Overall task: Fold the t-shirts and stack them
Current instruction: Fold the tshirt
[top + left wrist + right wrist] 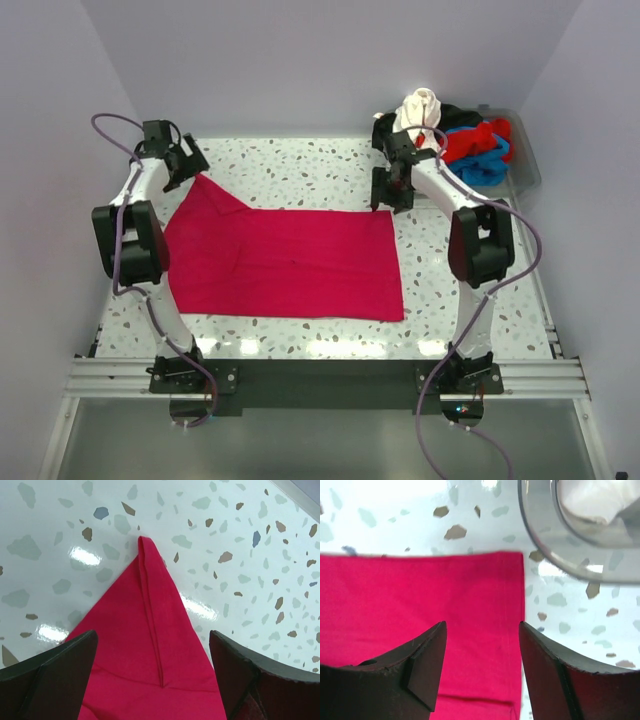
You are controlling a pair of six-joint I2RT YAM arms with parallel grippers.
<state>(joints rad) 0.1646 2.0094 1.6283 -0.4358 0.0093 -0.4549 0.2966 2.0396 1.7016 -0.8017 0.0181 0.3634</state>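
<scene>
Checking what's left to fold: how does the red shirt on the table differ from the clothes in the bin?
The red shirt lies spread flat on the table; the clothes in the bin are bunched in a heap. The shirt is a single plain red piece; the heap mixes white, red, blue and black. Both are cloth.

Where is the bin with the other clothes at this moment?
In the top view, the bin stands at the far right corner, just behind the right end effector.
</scene>
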